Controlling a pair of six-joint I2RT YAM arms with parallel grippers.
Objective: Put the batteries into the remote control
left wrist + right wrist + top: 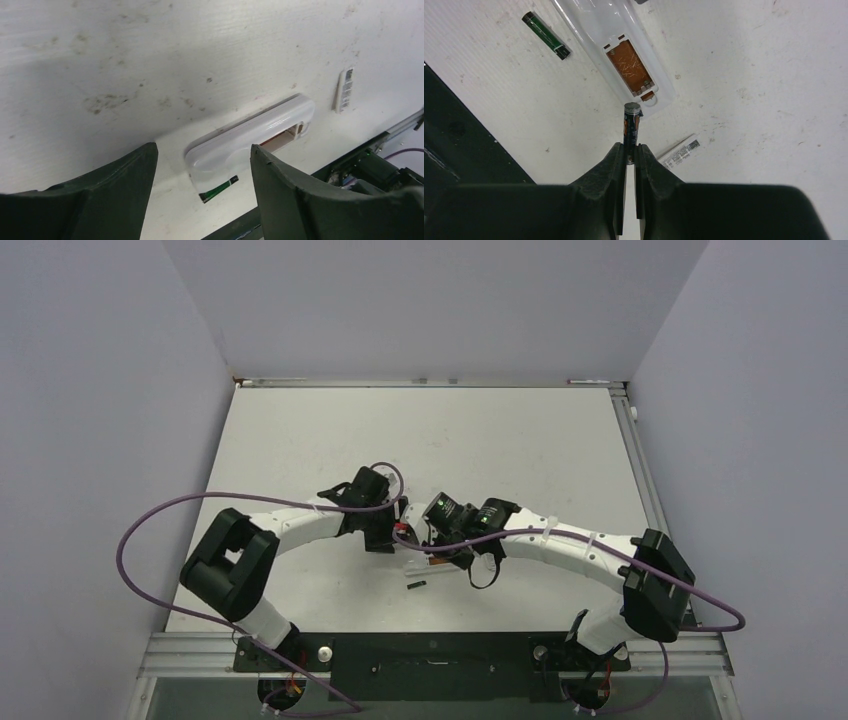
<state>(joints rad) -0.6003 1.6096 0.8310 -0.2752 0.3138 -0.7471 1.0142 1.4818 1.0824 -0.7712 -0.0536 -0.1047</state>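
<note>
Plainly, the right gripper [629, 150] is clamped tight on one battery [632, 125], which sticks out past the fingertips, its tip just off the short edge of the remote control [594, 25], near the open slot [628, 66]. The second battery [545, 35] lies loose on the table [749, 75] beside the remote's long edge, between it and the dark near rail [454, 150]. The left gripper [202, 150] hangs with fingers spread wide, framing the remote's other end; contact cannot be told. The table runs on well beyond, to its far edge
</note>
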